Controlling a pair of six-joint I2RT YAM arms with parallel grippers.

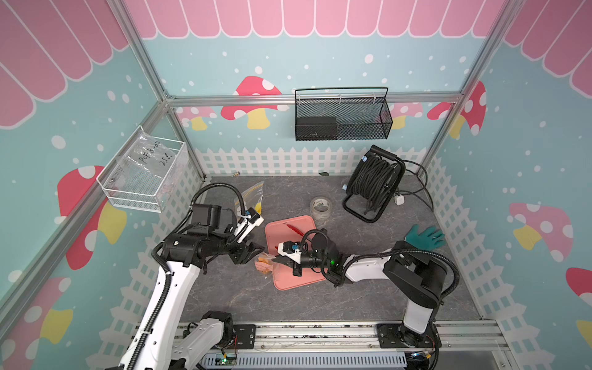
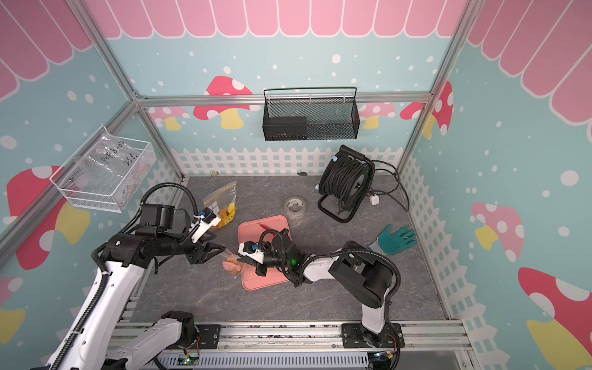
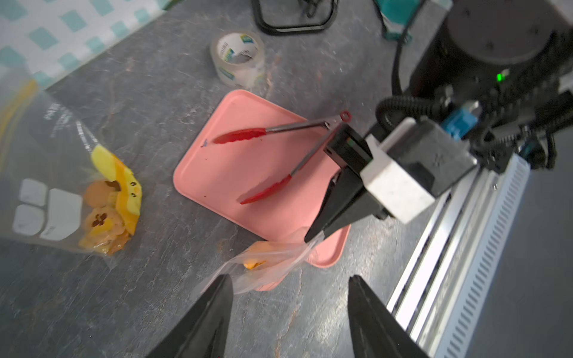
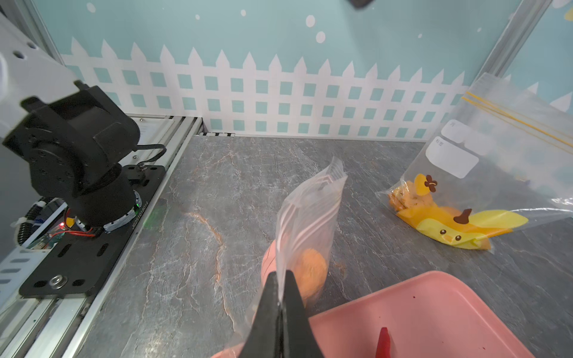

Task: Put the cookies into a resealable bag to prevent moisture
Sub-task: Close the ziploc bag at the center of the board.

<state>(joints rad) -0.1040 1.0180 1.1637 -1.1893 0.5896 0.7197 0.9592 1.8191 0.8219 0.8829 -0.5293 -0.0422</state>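
Note:
A resealable bag (image 4: 483,148) with a yellow duck print lies at the back left of the table, also seen in a top view (image 1: 253,195). Golden-orange cookies (image 3: 102,217) sit in its bottom corner (image 4: 406,195). My right gripper (image 4: 280,274) is shut on the edge of a small clear bag (image 4: 310,210), which holds one orange cookie (image 4: 310,266). It holds this bag just off the pink tray's (image 3: 229,186) corner. My left gripper (image 3: 290,279) is open facing the small bag (image 3: 266,263), still clear of it.
Red-tipped tongs (image 3: 266,189) lie open on the pink tray (image 1: 307,278). Behind it are a tape roll (image 1: 321,206) and a black cable reel (image 1: 373,182), and to its right a green glove (image 1: 424,237). A white fence runs round the table.

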